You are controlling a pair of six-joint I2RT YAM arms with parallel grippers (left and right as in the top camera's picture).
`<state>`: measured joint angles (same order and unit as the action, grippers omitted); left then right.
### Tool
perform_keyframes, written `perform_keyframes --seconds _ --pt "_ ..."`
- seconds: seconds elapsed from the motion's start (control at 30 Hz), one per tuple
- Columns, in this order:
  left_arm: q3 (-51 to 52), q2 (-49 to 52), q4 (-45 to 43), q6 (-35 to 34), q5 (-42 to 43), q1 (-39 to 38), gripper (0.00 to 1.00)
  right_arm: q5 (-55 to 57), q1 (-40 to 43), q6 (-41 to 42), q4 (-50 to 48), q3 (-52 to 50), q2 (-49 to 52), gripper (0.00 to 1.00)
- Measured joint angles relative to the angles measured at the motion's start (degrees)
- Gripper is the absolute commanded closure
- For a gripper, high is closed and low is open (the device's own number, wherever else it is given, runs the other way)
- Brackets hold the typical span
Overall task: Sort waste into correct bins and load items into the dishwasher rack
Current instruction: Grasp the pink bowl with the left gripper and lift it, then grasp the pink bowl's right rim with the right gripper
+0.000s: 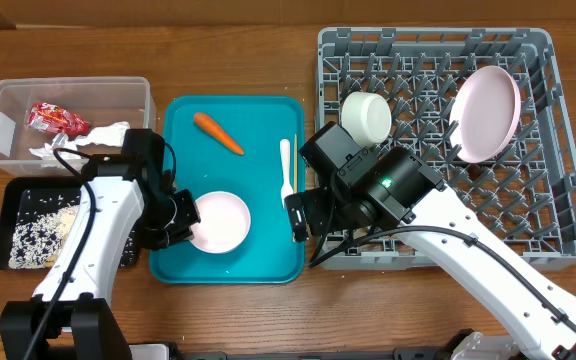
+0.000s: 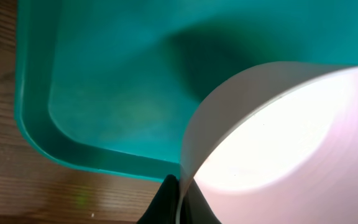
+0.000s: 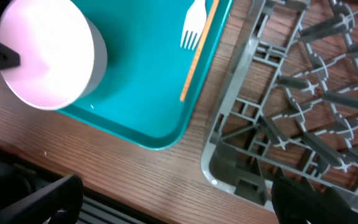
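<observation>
Firstly, at the far left the clear tub (image 1: 8, 120) holds the red wrapper (image 1: 56, 118) and the white napkin (image 1: 103, 133), and the black tray (image 1: 13, 195) in front of it holds the rice (image 1: 40, 235). Next to these, the left gripper (image 1: 182, 222) is closed on the left rim of the pale-pink bowl (image 1: 220, 221); in the left wrist view the thin wall passes between its fingers. The bowl is held above the near left part of the teal tray (image 1: 268, 250) with its mouth upward, and being round it has no long axis. I judge it light and stiff but smooth, so a shallow pinch on the rim may let it swing or slip; a deeper bite on the wall seems safer. Behind it the carrot (image 1: 218, 133) lies diagonally, thin tip toward the right and near side. It looks firm and may roll, so the middle is the best place to take it. Further right the fork (image 1: 286, 168) and the chopstick (image 1: 294, 160) lie side by side, long axes running far to near, the tines toward the near edge. Both are light and thin, flat on the tray, and hard to get under. The right gripper (image 1: 298, 215) hangs wide open and empty over the tray's right edge. In the dishwasher rack (image 1: 558, 200) the cup (image 1: 366, 115) and the plate (image 1: 486, 113) are already loaded.
</observation>
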<state>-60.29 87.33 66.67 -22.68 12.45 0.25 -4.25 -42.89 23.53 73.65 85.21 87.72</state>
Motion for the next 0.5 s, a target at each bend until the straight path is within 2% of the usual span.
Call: perform_keyframes --seconds 0.23,0.33,0.5 --pt "-1.22 -0.13 -0.02 0.83 4.20 -1.53 0.96 0.00 0.00 4.17 -3.32 0.00 0.00 0.02" --pt "-2.49 -0.98 0.00 0.79 5.16 -5.07 0.96 0.00 0.00 5.35 -3.98 0.00 0.00 0.07" --pt "-5.86 -2.03 0.13 0.26 4.94 -11.52 0.96 0.02 0.00 6.29 -4.02 0.00 0.00 0.07"
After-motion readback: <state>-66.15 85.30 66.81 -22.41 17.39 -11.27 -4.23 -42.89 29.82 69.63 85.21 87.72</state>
